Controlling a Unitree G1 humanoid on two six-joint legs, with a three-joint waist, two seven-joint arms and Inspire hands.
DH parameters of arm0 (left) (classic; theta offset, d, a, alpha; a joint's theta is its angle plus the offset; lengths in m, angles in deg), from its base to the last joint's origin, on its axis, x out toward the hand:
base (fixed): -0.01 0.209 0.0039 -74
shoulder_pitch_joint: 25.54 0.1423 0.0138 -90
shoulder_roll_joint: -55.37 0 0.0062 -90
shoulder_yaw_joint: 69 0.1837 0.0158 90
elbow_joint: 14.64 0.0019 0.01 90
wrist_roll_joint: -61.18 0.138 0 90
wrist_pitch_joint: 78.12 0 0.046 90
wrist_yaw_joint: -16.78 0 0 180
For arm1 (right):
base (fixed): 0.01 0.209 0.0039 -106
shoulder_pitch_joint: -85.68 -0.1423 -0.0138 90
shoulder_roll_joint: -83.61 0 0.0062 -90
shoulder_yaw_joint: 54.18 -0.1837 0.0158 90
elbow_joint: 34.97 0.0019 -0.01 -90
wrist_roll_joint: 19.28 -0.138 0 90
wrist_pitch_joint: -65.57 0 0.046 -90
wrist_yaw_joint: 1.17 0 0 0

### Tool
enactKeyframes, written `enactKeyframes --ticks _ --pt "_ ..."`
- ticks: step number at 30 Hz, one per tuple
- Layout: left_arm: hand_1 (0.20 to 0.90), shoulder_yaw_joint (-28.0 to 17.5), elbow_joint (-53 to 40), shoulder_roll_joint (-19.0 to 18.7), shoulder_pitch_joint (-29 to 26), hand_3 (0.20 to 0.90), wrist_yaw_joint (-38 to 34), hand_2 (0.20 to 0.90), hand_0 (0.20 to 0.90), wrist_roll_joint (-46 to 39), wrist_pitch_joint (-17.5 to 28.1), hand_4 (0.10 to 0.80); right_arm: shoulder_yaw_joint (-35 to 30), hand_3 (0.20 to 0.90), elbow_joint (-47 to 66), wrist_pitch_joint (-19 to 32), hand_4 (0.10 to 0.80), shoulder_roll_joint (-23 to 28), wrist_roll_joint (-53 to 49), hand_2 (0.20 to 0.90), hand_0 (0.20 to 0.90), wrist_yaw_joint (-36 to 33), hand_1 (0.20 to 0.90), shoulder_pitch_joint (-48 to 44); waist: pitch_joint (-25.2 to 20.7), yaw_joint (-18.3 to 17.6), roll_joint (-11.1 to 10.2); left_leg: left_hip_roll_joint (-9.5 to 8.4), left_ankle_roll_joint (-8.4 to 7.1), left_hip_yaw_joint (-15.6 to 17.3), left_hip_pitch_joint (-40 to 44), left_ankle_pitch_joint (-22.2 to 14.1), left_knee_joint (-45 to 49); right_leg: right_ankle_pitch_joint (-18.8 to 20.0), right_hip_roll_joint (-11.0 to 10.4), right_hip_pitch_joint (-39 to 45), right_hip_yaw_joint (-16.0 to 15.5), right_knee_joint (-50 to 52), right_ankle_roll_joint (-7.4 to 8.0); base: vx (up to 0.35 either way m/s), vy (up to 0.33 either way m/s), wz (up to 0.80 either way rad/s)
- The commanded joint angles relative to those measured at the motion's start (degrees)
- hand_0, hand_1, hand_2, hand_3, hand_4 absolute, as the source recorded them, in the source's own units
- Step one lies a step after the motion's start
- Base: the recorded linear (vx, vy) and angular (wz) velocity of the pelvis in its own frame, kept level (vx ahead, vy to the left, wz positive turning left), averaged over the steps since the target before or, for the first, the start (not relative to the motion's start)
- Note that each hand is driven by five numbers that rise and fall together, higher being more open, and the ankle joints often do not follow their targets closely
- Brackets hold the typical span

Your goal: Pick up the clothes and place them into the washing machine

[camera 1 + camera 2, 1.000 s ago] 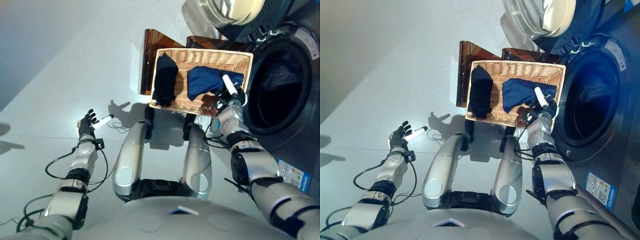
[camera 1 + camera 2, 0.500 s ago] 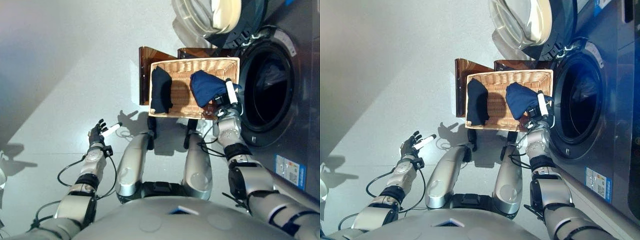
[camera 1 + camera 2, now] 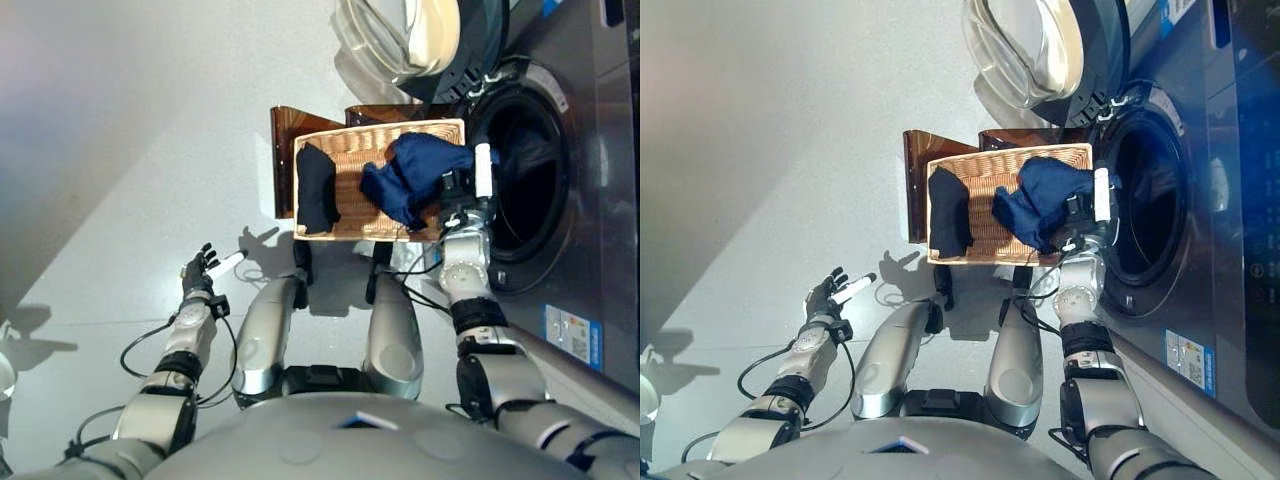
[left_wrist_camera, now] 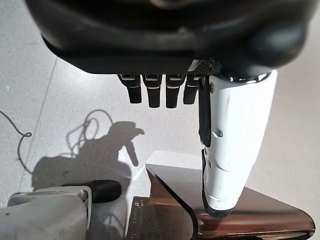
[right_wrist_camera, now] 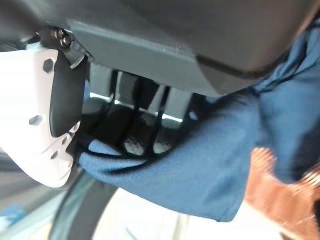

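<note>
Right hand (image 3: pixel 462 196) clamped on blue garment (image 3: pixel 412 176), raised.

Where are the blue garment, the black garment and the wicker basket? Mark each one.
blue garment (image 3: pixel 415 175), left eye view, on its bunched middle, held by the right hand (image 3: pixel 465 192).
black garment (image 3: pixel 317 188), left eye view, on its middle.
wicker basket (image 3: pixel 350 180), left eye view, on its bare woven floor.

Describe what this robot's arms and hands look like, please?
Both arms are built from rounded silver-grey shells with black bands at the joints. Each ends in a dark hand with slim black fingers and a thumb under a white cover: the left hand and the right hand. Thin black cables loop beside the wrists. In the left wrist view the thumb cover is smooth white plastic, rounded at its tip.
</note>
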Motion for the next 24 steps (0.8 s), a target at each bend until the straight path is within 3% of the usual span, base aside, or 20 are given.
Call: enactKeyframes --ticks 1,5,10,11,13,17,18,24 --pt "0.900 -1.08 0.72 -1.57 2.68 0.900 -1.38 0.900 0.900 -0.37 1.98 0.800 -2.47 0.200 8.97 5.42 0.300 -0.26 -1.83 0.200 0.200 3.94 0.200 3.04 -4.87 -0.17 -0.11 0.85 -5.25 -2.61 -4.13 3.38 -2.15 -0.91 -0.49 -0.10 -0.43 -0.24 -0.89 -0.001 -0.001 -0.05" --pt "0.900 -1.26 0.08 -1.16 3.02 0.900 -1.51 0.900 0.900 -0.62 2.11 0.800 -3.36 0.200 11.57 6.73 0.300 -1.46 -2.54 0.200 0.200 4.30 0.200 5.38 -5.20 -0.64 0.08 1.05 -5.32 -2.59 -4.38 3.31 -2.03 -1.14 -0.48 -0.55 -0.40 0.16 -0.96 0.001 -0.007 -0.05" --pt "0.900 -1.50 -0.30 -1.42 3.04 0.900 -1.86 0.900 0.900 0.22 2.03 0.800 -0.60 0.200 12.76 4.65 0.300 1.52 5.70 0.200 0.200 1.67 0.200 7.72 -5.10 -0.91 -0.28 1.14 -5.37 -2.38 -4.92 3.33 -1.68 -0.97 -0.35 -1.28 0.06 0.49 -1.04 -0.007 -0.005 0.00" --pt "0.900 -1.39 -1.19 -1.65 3.37 0.900 -1.68 0.900 0.900 0.97 2.05 0.800 1.74 0.200 12.32 2.21 0.300 4.69 16.13 0.200 0.200 -0.78 0.200 8.46 -4.76 -0.89 -0.41 1.20 -5.45 -2.25 -5.15 3.45 -1.61 -0.73 -0.31 -1.51 0.19 0.51 -1.10 -0.034 -0.025 -0.04" --pt "0.900 -1.42 -1.46 -1.74 3.60 0.900 -1.61 0.900 0.900 1.32 2.11 0.800 2.71 0.200 12.17 0.85 0.300 6.22 21.24 0.200 0.200 -2.39 0.200 8.57 -4.61 -0.89 -0.43 1.21 -5.45 -2.19 -5.26 3.47 -1.52 -0.62 -0.30 -1.67 0.28 0.58 -1.09 -0.030 -0.018 -0.06" --pt "0.900 -1.41 -1.78 -2.41 3.13 0.900 -1.88 0.900 0.900 3.78 1.93 0.800 9.43 0.200 9.20 -10.78 0.300 14.52 58.91 0.200 0.200 -12.80 0.200 4.85 -4.12 -0.35 0.24 1.21 -5.28 -2.03 -5.78 3.37 -0.81 -0.24 -0.47 -2.11 0.59 0.88 -1.12 -0.026 -0.015 -0.02" --pt "0.900 -1.43 -1.78 -2.41 3.12 0.900 -1.88 0.900 0.900 3.79 1.92 0.800 9.45 0.200 9.20 -10.79 0.300 14.51 58.93 0.200 0.200 -12.82 0.200 4.82 -4.10 -0.37 0.24 1.21 -5.28 -2.04 -5.79 3.36 -0.78 -0.25 -0.47 -2.11 0.58 0.90 -1.12 0.000 0.000 0.00" --pt "0.900 -1.97 -1.49 -2.70 3.20 0.900 -2.35 0.900 0.900 6.45 2.25 0.800 15.48 0.200 5.27 -18.36 0.300 18.64 83.96 0.200 0.200 -14.88 0.200 -0.95 -4.54 0.66 1.71 0.72 -4.96 -2.60 -6.75 3.24 -0.16 -0.50 -0.85 -2.88 0.16 1.95 -1.24 0.000 0.000 0.00"
